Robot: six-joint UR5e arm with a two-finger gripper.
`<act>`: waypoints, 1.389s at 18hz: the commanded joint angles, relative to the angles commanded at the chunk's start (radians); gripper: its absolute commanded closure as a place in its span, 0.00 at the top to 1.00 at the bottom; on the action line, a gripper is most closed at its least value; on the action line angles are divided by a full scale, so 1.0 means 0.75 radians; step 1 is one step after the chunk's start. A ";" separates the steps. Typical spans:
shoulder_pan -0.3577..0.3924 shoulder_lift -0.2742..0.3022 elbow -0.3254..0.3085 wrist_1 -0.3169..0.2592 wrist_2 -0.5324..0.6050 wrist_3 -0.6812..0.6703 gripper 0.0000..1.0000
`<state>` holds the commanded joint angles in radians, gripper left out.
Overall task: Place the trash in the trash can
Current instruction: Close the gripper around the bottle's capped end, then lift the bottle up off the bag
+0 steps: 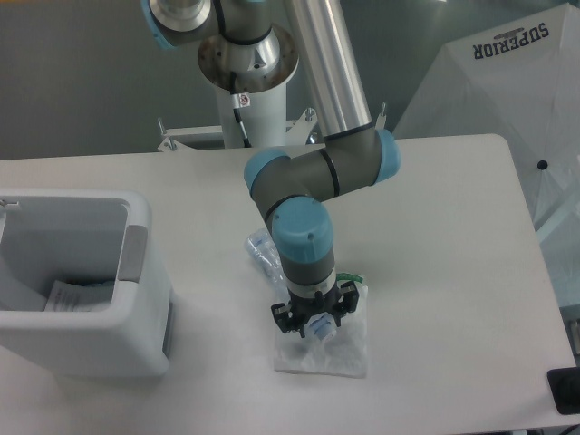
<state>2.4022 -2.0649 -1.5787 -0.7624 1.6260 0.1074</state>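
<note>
The white rectangular trash can stands at the left of the table, with its grey panel facing the arm. A crushed clear bottle with a bluish label lies mid-table, partly hidden behind the arm's wrist. To the bottle's right and nearer the front edge lies the flat white sheet, a bit of its green strip showing at its far edge. My gripper points down over the middle of the sheet. The fingertips are in view, and the jaws are partly open.
Some white crumpled paper lies inside the can. A white cover printed SUPERIOR stands past the table's right edge. A black object sits at the front right corner. The arm's base rises behind the table.
</note>
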 joint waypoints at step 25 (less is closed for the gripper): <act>-0.039 0.282 0.458 0.020 -0.168 -0.072 0.67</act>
<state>2.3732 -1.8532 -1.2349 -0.7470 1.5003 0.0537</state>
